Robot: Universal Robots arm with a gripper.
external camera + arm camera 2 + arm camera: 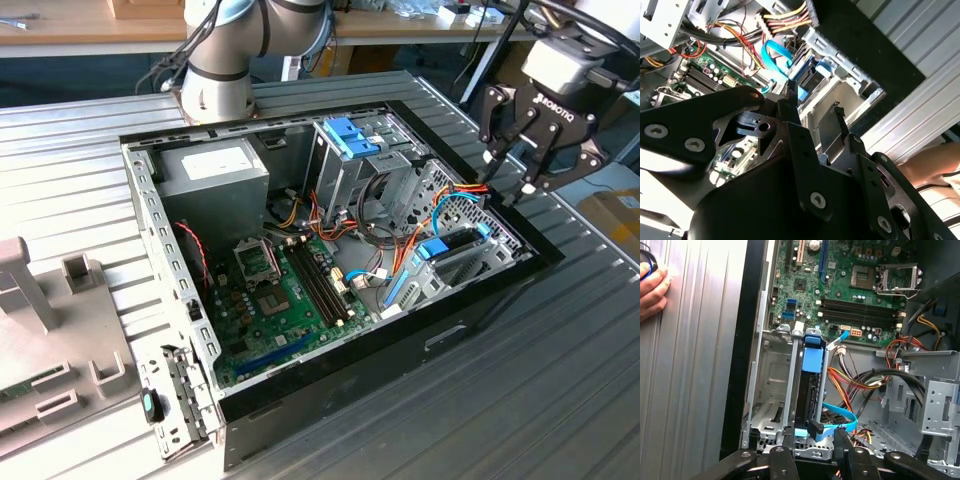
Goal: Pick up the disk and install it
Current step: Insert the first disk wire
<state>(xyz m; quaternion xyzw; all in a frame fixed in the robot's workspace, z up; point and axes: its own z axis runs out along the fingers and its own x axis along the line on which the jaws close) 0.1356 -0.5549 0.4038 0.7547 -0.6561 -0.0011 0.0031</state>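
The disk [809, 385] stands on edge in a slot of the metal drive bay [771, 385] at the case's corner, its light-blue rail frame and blue tab on the side toward the motherboard. A blue data cable [840, 417] runs across its near end. In the exterior view the disk [455, 243] lies low in the case at the right. My gripper [510, 175] hangs above the case's right rim, apart from the disk. Both black fingers [790, 90] stand apart with nothing between them, and my gripper [812, 447] is in line with the disk's end.
The open case [480, 300] holds a green motherboard [290, 290], a grey power-supply box [215, 170], an upright blue-tabbed cage [350, 140] and loose red, orange and black cables [865, 377]. A person's hand [651, 285] rests on the ribbed table beside the case. A grey fixture [50, 330] stands at the left.
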